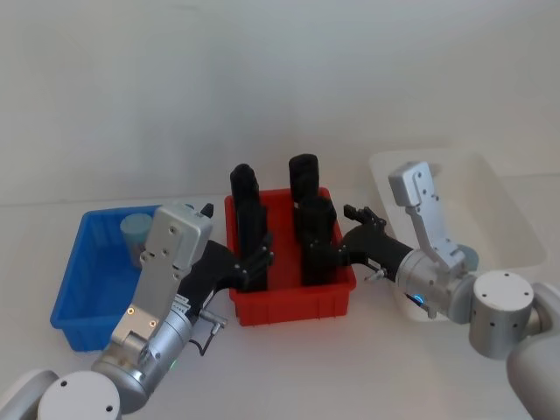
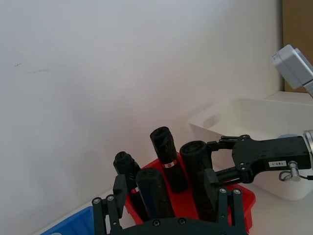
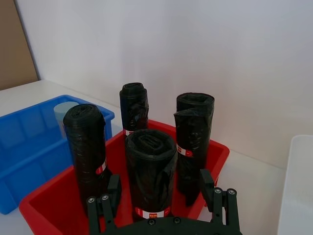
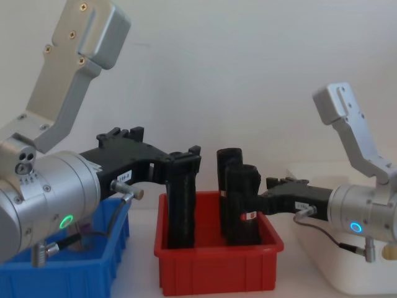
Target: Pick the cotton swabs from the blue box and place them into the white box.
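Swabs [image 1: 136, 234], one light, stiff, slick-sided tub best pinched around its middle below the cap, stand at the blue box's [image 1: 74, 293] far edge, while both spread hands, left [image 1: 254, 262] and right [image 1: 322, 251], hover at the red bin [image 1: 293, 302].

White tabletop [image 1: 289, 367] carries three bins in a row. Blue box [image 1: 83, 302] sits on the robot's left, red bin [image 1: 293, 302] in the middle, white box [image 1: 516, 232] on the right. Blue and red stand just beside each other; the white one is a little apart from the red and taller than both coloured bins.
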Motion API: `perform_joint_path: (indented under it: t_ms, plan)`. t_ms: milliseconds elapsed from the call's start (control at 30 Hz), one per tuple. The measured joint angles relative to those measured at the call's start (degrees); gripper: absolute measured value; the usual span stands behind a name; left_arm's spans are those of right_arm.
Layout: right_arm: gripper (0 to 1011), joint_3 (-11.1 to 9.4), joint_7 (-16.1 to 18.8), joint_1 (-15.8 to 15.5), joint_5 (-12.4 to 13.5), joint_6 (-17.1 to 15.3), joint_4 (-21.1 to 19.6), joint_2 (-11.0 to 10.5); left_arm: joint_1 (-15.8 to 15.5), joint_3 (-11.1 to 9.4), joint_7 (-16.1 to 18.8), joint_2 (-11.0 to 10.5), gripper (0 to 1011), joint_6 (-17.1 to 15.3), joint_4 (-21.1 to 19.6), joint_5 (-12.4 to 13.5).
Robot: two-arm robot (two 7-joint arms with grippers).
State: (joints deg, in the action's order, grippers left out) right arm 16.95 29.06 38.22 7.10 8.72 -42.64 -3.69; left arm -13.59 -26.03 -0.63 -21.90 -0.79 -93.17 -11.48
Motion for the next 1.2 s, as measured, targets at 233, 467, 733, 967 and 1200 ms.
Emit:
perform_joint_path:
  t_ms: [233, 467, 733, 967, 1200]
  plan:
    - [1002, 0.6, 1.8, 4.6, -0.1, 2.8, 8.4, 1.8, 0.0, 0.0, 0.0, 0.0, 1004, 0.0, 0.0, 0.0]
    - [965, 1.2, 3.1, 8.6, -0.2, 5.6, 15.8, 3.4, 0.0, 0.0, 0.0, 0.0, 1004, 0.0, 0.0, 0.0]
    - [785, 1.6, 3.8, 12.3, -0.3, 8.4, 22.9, 4.9, 0.0, 0.0, 0.0, 0.0, 1004, 0.0, 0.0, 0.0]
    - [564, 1.7, 3.9, 14.8, -0.4, 10.5, 27.6, 5.9, 0.0, 0.0, 0.0, 0.0, 1004, 0.0, 0.0, 0.0]
    - [458, 1.4, 3.9, 15.8, -0.5, 12.0, 29.4, 6.2, 0.0, 0.0, 0.0, 0.0, 1004, 0.0, 0.0, 0.0]
